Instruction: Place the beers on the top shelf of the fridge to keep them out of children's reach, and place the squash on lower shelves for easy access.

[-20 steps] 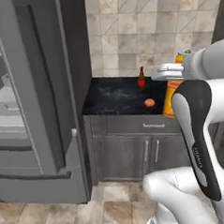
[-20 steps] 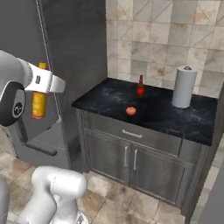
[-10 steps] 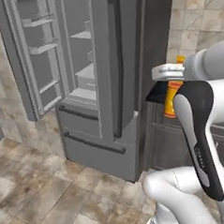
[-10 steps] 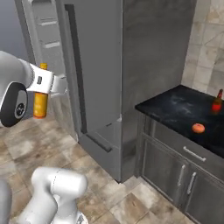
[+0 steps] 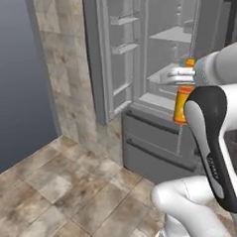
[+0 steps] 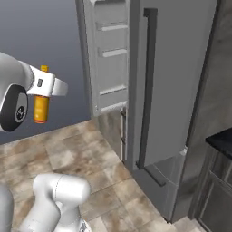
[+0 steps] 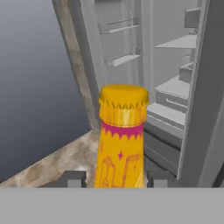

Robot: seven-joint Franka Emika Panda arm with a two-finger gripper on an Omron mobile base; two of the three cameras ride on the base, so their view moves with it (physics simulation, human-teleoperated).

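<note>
while my gripper [image 7: 119,177] pinches the slim amber-yellow glass beer bottle [image 7: 121,140], it could clip the grey fridge's open door [image 7: 120,57] and slip

The beer bottle [image 7: 121,140] stands upright between the jaws of the gripper [image 7: 118,178], in front of the fridge [image 5: 160,113]. The fridge's left door [image 5: 119,56] hangs open, its racks facing inward; the shelves [image 7: 177,42] lie behind the bottle

White glossy arm [image 5: 222,69], rounded links; dark joint cover [image 5: 211,134], small pale markings, perhaps lettering.
</note>
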